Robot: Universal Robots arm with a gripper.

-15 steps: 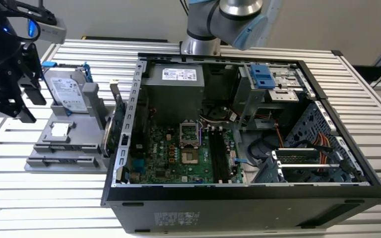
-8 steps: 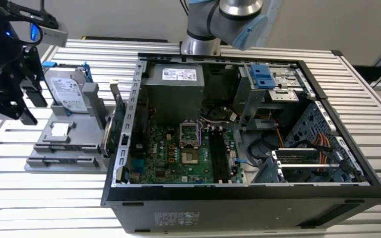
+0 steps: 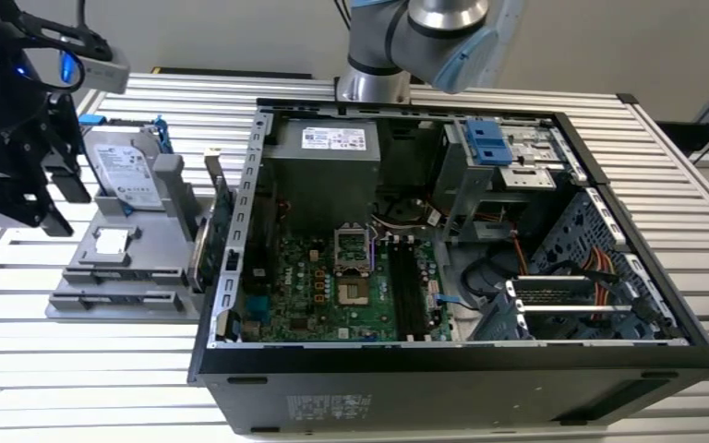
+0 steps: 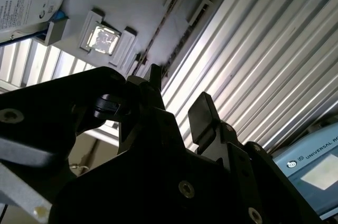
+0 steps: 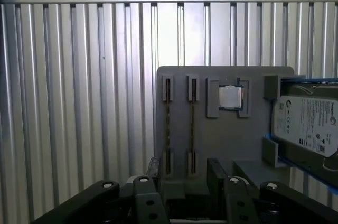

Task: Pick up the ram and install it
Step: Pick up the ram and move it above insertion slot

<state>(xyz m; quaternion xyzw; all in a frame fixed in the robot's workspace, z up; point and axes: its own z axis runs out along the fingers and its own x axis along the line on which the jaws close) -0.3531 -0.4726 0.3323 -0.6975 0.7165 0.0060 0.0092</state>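
Hovering over gray holder [image 5: 227, 145] w/ claw [image 5: 185, 167] released: fingers [image 5: 216, 168] spread, nothing in it. Ram [image 5: 193, 126] stands edge-up in a holder slot, 2nd thin board [image 5: 168, 126] in the slot just beside it; edge-on, can't tell the two apart for sure. Holder sits on slatted table [image 5: 79, 102], to exterior view's left of open PC case [image 3: 453, 355]. Judgement: ram prob light, stiff, thin, fragile. Pinch across flat faces at mid-length near top edge, off the contacts.
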